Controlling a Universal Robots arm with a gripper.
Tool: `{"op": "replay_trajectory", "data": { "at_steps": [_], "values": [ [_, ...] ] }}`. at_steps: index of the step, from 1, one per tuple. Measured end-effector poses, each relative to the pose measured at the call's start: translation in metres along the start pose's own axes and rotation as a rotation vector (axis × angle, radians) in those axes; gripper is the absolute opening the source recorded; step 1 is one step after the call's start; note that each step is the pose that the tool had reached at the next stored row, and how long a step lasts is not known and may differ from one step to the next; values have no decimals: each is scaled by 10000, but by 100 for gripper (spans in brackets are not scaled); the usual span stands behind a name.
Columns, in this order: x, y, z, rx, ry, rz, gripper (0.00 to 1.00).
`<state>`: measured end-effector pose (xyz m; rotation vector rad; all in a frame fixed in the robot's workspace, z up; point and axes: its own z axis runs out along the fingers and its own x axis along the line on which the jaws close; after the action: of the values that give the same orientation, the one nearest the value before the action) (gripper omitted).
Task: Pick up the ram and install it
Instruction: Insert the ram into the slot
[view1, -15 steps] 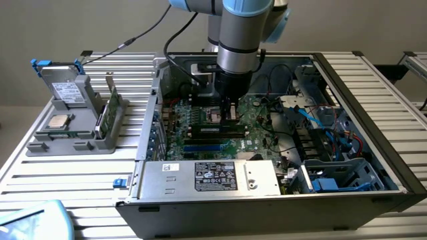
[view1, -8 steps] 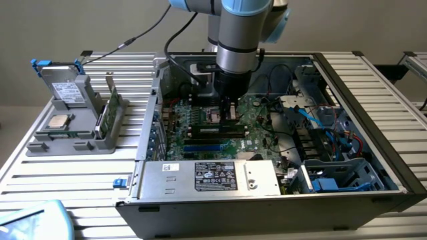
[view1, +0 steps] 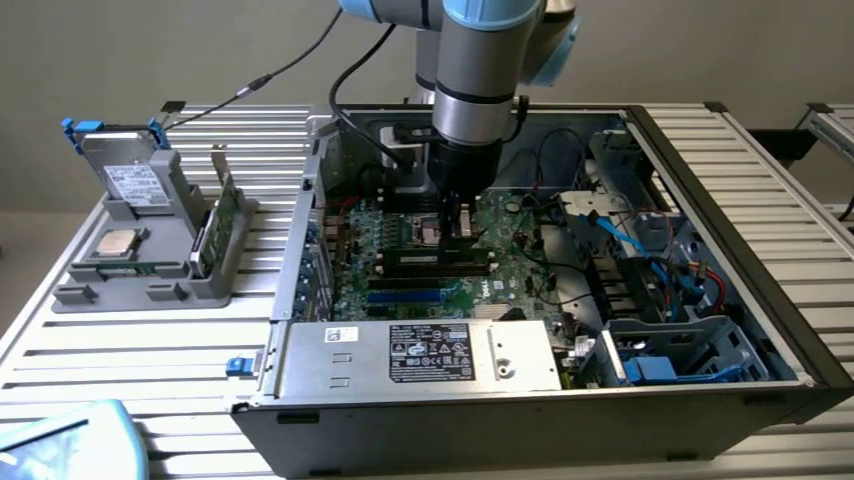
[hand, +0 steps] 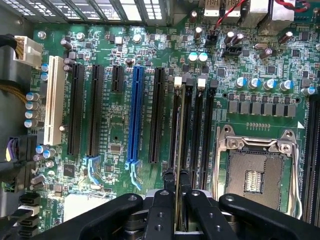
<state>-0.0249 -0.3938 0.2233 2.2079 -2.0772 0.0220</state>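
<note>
**A:** What takes up the most room?

**B:** The slatted table, with the open computer case on it. The arm reaches into the case from twelve o'clock in the exterior view.

**A:** And around the arm?

**B:** Taking the case's opening as the dial, a silver power supply lies at six o'clock and blue cables at three. Outside the case, at nine, a grey holder carries a green card standing on edge and a square silver processor.

**A:** Where is the gripper?

**B:** The gripper is low over the motherboard, near the middle of the dial. The wrist view looks past its fingers, which are clamped on the ram. The ram is a thin stick seen edge-on, lined up along a memory slot.

**A:** Is it seated?

**B:** I cannot tell.

**A:** What crowds it?

**B:** More black memory slots run just beside it. Past them on one side is the processor socket, and on the other are long expansion slots, among them a blue slot. The wrist view gives that close detail. The exterior view gives the holder and the cables.
</note>
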Motion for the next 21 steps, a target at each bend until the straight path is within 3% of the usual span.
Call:
{"op": "replay_trajectory", "data": {
  "at_steps": [11, 17, 19, 21],
  "values": [
    [-3, 0, 5, 0, 35, -10, 14],
    [-1, 3, -53, 0, 35, -10, 14],
    [0, 4, -53, 1, 24, -6, 14],
    [0, 4, -54, 4, -59, 28, 14]
  ]
}}
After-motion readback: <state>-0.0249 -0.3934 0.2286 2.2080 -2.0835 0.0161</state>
